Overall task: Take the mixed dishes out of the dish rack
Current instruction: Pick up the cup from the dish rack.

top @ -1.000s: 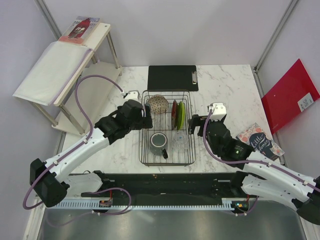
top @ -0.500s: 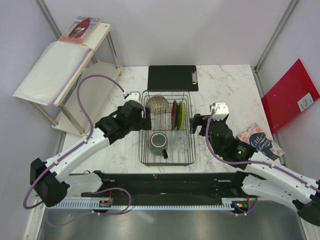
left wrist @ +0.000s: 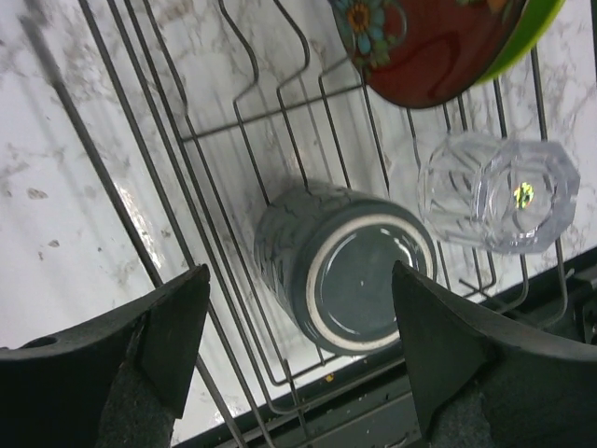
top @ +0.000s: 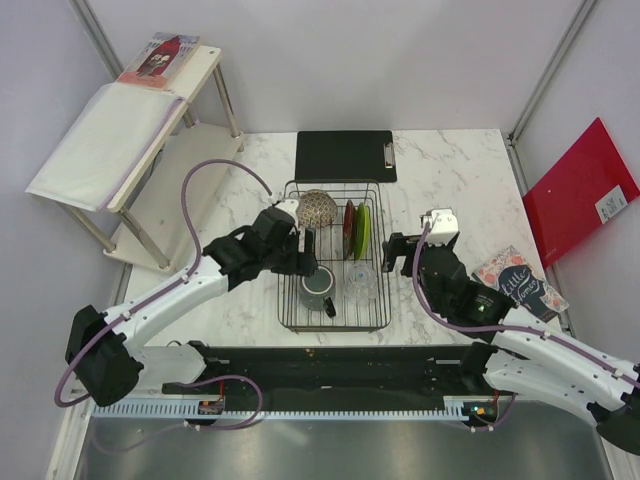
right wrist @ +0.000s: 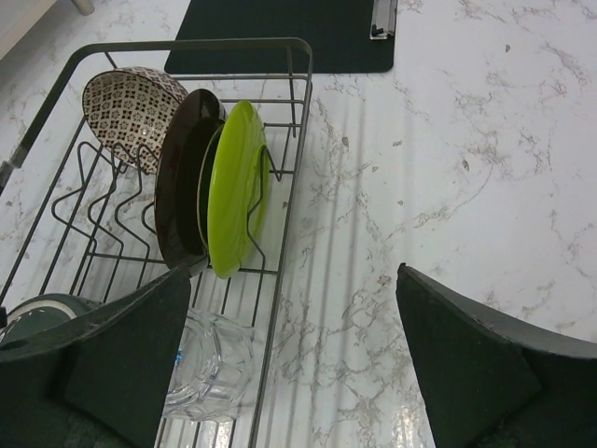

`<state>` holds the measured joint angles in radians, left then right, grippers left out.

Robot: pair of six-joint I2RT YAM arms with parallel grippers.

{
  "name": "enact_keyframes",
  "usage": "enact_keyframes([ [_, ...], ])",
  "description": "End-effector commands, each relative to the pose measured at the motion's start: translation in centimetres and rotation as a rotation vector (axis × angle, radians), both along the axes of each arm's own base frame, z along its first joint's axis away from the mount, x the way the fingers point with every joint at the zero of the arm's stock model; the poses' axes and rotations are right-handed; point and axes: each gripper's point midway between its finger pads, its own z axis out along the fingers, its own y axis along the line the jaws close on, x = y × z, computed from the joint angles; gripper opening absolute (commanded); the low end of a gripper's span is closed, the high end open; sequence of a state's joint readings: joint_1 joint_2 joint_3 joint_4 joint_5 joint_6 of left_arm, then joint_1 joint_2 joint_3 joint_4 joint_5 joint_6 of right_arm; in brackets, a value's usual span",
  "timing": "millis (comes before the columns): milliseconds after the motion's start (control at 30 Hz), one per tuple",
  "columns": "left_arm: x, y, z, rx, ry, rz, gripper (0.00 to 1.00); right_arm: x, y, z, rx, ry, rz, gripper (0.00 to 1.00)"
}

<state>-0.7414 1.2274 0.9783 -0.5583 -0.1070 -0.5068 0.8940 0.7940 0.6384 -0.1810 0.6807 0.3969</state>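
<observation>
The dish rack [top: 335,327] holds the mixed dishes: a dark grey-green mug [top: 318,287], a clear glass [top: 360,283], a patterned bowl [top: 316,208], a dark red plate [top: 348,230] and a lime-green plate [top: 362,232]. My left gripper [top: 308,252] is open inside the rack, just above the mug. In the left wrist view the mug [left wrist: 350,266] lies bottom toward the camera between the spread fingers [left wrist: 173,327], untouched, beside the glass [left wrist: 494,191]. My right gripper [top: 393,252] hangs open just outside the rack's right rim, facing the green plate [right wrist: 238,187] and the glass [right wrist: 210,364].
A black clipboard [top: 345,155] lies behind the rack. A red folder [top: 580,190] leans at the right wall, with a printed booklet [top: 518,282] on the table near it. A white shelf [top: 130,130] stands at the back left.
My left gripper has moved down, slightly right and back toward me from the rack's left rim into the rack, over the mug. The right arm has barely shifted.
</observation>
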Motion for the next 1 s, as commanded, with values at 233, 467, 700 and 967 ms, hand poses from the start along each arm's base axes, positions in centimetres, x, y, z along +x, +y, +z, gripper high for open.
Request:
enact_keyframes([
  [233,-3.2,-2.8,0.7,0.008,-0.059,-0.139,0.98,0.3,1.2,-1.5,0.002,0.039,0.019,0.98],
  [467,-3.8,-3.6,1.0,0.043,-0.073,-0.107,0.97,0.1,0.8,-1.6,0.004,0.035,0.017,0.98],
  [700,-5.5,-2.8,0.4,-0.030,-0.019,0.099,0.74,0.0,0.6,-2.1,0.003,0.041,0.007,0.98],
  [967,-8.0,-3.3,-1.5,-0.026,0.060,0.233,0.69,0.0,1.0,-2.6,0.004,0.052,0.017,0.98],
])
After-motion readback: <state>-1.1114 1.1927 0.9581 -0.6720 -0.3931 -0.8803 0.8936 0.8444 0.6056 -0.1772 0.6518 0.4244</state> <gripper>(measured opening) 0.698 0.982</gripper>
